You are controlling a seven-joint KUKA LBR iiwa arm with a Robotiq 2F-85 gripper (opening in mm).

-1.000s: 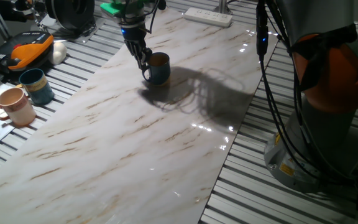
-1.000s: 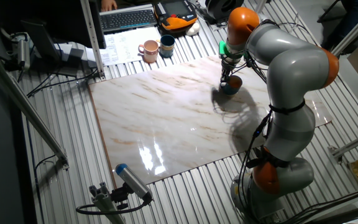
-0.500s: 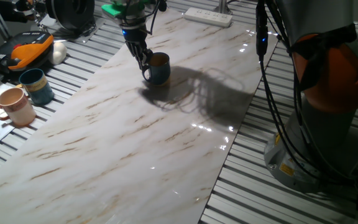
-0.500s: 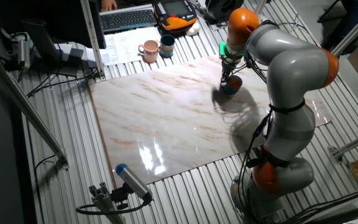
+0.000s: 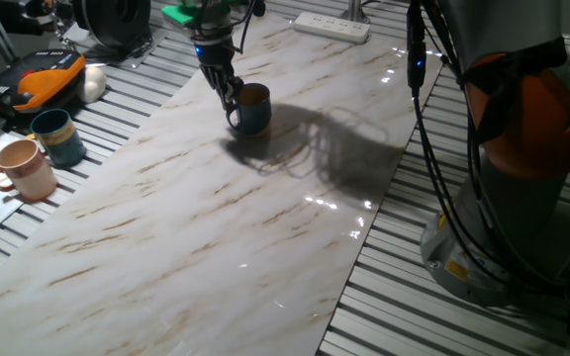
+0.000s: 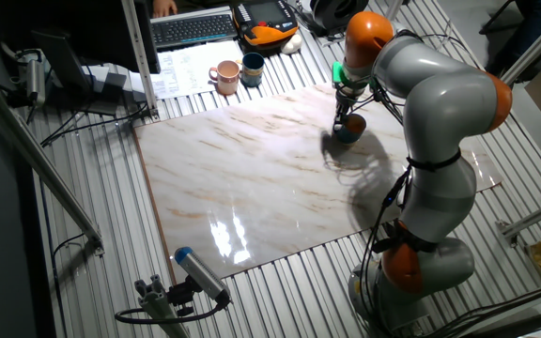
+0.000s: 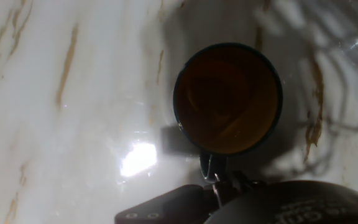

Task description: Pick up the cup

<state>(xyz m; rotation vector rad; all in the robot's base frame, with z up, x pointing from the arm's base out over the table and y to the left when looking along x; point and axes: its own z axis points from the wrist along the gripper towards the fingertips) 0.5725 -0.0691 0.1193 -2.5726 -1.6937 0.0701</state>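
Overhead, arm: the arm (image 6: 430, 122) bends over the far end of the marble board (image 5: 216, 208), wrist pointing down.
Gripper: the gripper (image 5: 230, 97) is at the handle side of the cup (image 5: 252, 109), fingers low beside the rim; they pinch the handle.
Cup: upright on the board, near the far edge, its base on the marble.
Hand view only: the cup (image 7: 227, 98) seen from straight above, amber inside, handle (image 7: 208, 167) pointing toward the camera at the bottom edge.
Fixed views only: 2 other mugs, a teal mug (image 5: 59, 136) and a pink mug (image 5: 26, 169), sit side by side on the slatted table (image 5: 443, 316); a power strip (image 5: 332, 26) lies beyond the board.
Other fixed view: a keyboard (image 6: 193, 28) behind the mugs.
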